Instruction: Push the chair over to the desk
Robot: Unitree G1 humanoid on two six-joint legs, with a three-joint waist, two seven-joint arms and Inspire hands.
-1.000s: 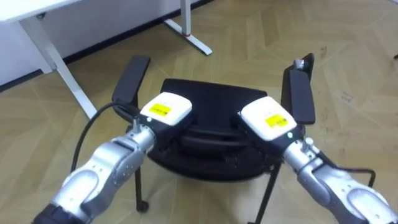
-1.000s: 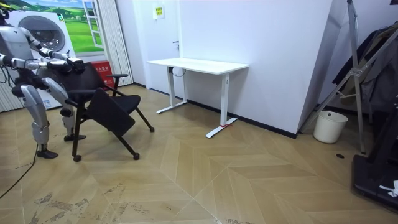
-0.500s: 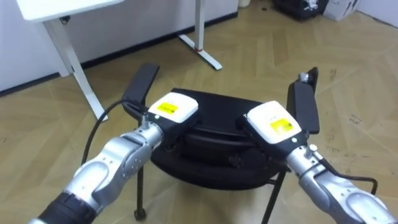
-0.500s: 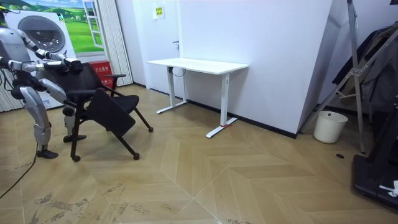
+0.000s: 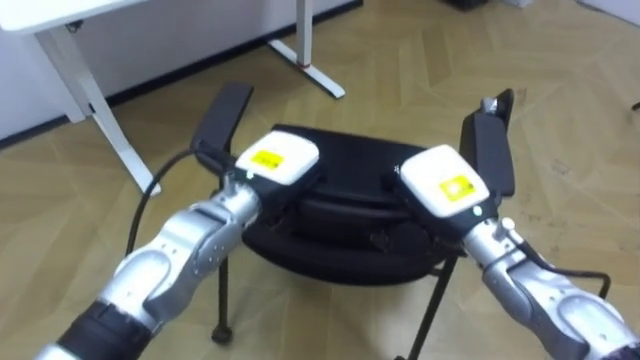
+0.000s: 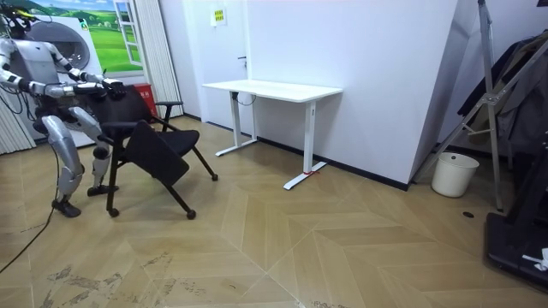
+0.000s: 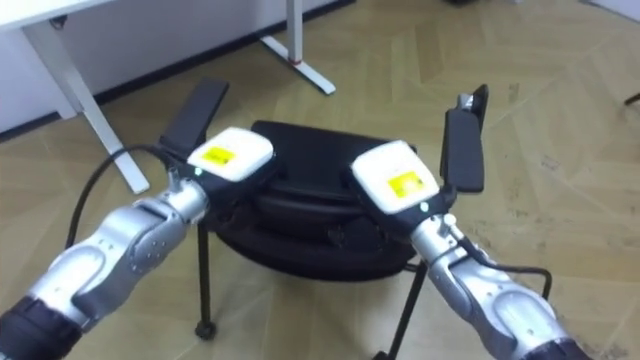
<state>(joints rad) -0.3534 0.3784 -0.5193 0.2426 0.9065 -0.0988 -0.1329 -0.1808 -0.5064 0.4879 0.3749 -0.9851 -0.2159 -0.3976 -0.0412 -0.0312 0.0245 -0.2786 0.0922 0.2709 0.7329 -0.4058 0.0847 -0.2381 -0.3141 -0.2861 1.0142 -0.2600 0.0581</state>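
Chair (image 5: 352,168) stood on the wooden floor (image 5: 560,90) directly ahead of the robot at twelve o'clock, its seat facing away and its back nearest the robot, well apart from the white desk (image 5: 40,18) up at eleven o'clock. The left hand (image 5: 275,162) lay over the top of the chair's back toward ten o'clock and the right hand (image 5: 445,182) over it toward two o'clock. The fingers of both went out of sight down the far side, so whether they were clenched on the back or lay flat against it could not be told. In the room view the robot stood behind the chair at nine o'clock of the desk. Judging from that, contact was made and the push looked to be in hand, with the run of open floor toward the desk left to cover. The one container, a white bin (image 6: 454,174) at three o'clock of the desk by the wall, hid its contents.
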